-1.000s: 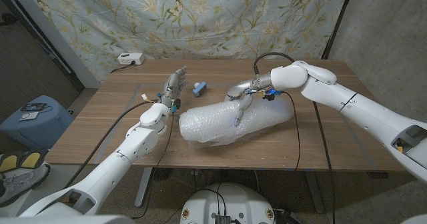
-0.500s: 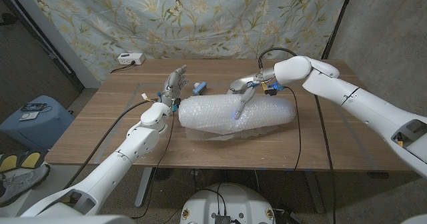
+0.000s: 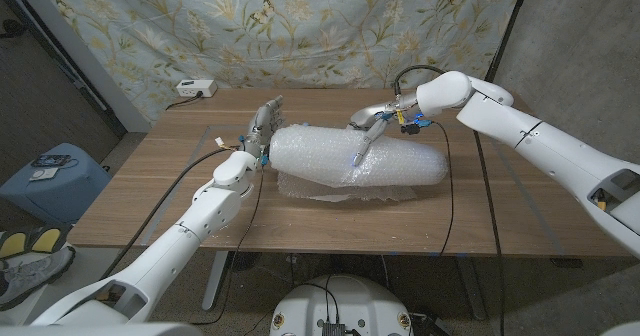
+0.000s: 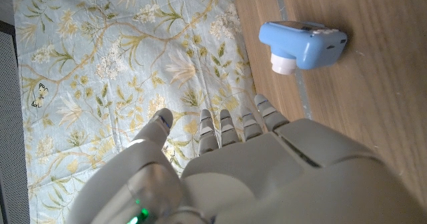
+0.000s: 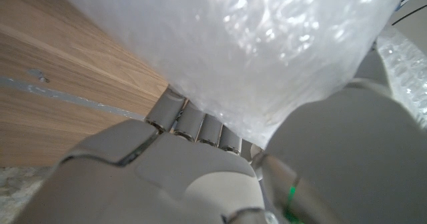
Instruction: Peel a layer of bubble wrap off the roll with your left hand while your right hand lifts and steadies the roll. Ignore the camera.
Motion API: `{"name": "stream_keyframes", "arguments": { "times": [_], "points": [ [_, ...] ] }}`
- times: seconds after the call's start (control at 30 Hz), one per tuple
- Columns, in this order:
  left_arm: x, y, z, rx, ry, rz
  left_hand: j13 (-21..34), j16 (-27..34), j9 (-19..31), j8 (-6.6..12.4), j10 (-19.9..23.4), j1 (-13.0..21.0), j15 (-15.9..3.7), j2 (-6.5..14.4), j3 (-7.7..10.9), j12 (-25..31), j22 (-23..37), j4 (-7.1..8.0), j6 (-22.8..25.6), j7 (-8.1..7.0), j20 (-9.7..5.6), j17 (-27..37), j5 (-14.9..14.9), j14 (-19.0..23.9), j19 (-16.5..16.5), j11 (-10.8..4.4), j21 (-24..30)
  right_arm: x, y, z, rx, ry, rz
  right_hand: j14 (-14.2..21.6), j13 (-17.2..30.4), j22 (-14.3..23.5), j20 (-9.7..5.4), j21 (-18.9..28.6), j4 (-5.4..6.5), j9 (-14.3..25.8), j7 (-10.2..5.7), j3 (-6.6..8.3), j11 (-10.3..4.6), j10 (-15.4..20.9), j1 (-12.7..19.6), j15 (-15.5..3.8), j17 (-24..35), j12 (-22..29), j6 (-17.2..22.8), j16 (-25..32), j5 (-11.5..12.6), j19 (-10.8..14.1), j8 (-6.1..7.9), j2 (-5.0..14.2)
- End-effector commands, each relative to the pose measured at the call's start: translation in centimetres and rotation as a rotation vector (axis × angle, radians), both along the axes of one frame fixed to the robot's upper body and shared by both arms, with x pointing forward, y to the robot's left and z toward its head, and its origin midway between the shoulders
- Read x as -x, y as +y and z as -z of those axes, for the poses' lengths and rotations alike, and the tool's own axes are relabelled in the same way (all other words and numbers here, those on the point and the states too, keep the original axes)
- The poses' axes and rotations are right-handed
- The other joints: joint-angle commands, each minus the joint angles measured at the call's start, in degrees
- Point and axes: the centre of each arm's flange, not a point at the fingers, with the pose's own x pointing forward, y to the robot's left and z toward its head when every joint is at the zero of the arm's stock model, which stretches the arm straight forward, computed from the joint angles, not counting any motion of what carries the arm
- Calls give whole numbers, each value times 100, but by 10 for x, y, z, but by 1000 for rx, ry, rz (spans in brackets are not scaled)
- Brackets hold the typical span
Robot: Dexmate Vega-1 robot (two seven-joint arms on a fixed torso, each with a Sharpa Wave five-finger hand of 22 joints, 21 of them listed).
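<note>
A thick roll of clear bubble wrap [image 3: 355,159] hangs lengthwise above the middle of the wooden table [image 3: 150,191]. My right hand [image 3: 366,134] grips it from the far side. In the right wrist view its fingers [image 5: 193,124] are under the wrap [image 5: 267,44] and its thumb is against the other side. A loose layer [image 3: 320,189] sags from the roll's underside onto the table. My left hand [image 3: 262,129] stands beside the roll's left end, holding nothing, with straight fingers [image 4: 233,127] pointing away from me. The blue camera [image 4: 303,44] lies on the wood just beyond them.
A white box [image 3: 196,88] with a cord sits at the table's far left edge by the floral curtain [image 3: 300,26]. A black cable [image 3: 447,191] runs from my right wrist across the table's right part. A blue bin [image 3: 50,181] stands on the floor to the left.
My right hand has lifted the roll off the table. The roll now hides the blue camera in the head view. My left hand has barely moved.
</note>
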Motion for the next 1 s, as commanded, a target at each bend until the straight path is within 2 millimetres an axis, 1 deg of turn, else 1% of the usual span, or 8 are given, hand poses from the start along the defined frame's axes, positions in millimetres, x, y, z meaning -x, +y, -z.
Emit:
{"name": "stream_keyframes", "arguments": {
  "times": [0.03,0.17,0.23,0.57,0.7,0.87,0.9,1.0],
  "points": [
    [-4,-9,-8,-39,-10,29,33,-27,26,-13,36,98,-12,-7,11,14,16,-39,64,-20,-9,6,36,45,18,-48,-19,-10,-17,-14,-77,114,49,222,64,30,-352,52,45,28,-190,190,-339,340,1517,-752,34,25,203,-31,-18,40,-11,1462],
    [-6,-11,-12,-73,-10,41,28,-44,18,-45,-4,182,-23,-82,22,-15,6,-164,19,1,-7,4,60,25,5,-29,-42,-14,-22,-17,-85,142,64,218,66,31,-339,74,62,32,-180,179,-304,332,1511,-746,54,20,178,-59,-32,23,-27,1474],
    [-6,-12,-14,-77,-12,44,26,-46,16,-61,-1,216,-17,-105,26,-19,3,-213,-14,17,5,4,70,25,-6,-36,-54,-16,-24,-19,-90,152,71,219,57,32,-335,84,61,33,-180,174,-323,328,1517,-749,65,11,175,-64,-36,22,-30,1472],
    [-5,-12,-22,-106,-23,56,23,-53,10,-89,-22,312,-7,-171,30,-41,-3,-349,-86,34,22,5,90,17,23,-47,-63,-20,-29,-29,-118,192,80,232,54,32,-326,133,78,39,-162,151,-296,356,1518,-744,116,15,188,-96,-51,6,-38,1491],
    [-5,-12,-25,-120,-30,75,23,-56,8,-105,-28,355,10,-216,23,-49,-6,-413,-139,37,32,6,95,10,35,-40,-69,-21,-33,-32,-140,205,93,236,72,31,-323,151,88,42,-151,143,-313,354,1509,-740,130,23,181,-111,-54,5,-45,1500],
    [-3,-14,-28,-135,-41,95,22,-60,5,-142,-80,384,16,-281,-12,-78,-7,-468,-250,54,51,9,91,-1,42,36,-80,-22,-39,-36,-181,206,112,263,84,30,-313,188,100,46,-140,122,-323,385,1495,-738,166,39,189,-120,-59,11,-51,1507],
    [-3,-14,-29,-137,-42,99,23,-63,4,-146,-95,392,24,-297,-23,-85,-7,-480,-273,77,51,9,88,-12,43,84,-84,-22,-41,-37,-189,211,115,266,86,30,-308,195,105,46,-131,122,-326,387,1492,-738,170,42,206,-125,-59,15,-46,1515],
    [-2,-14,-29,-138,-42,107,23,-73,3,-149,-117,398,39,-316,-40,-96,-7,-492,-295,90,56,10,85,-44,38,89,-92,-22,-43,-38,-195,207,128,285,102,29,-304,214,105,49,-132,114,-310,384,1493,-745,190,49,213,-129,-61,12,-49,1519]
  ]
}}
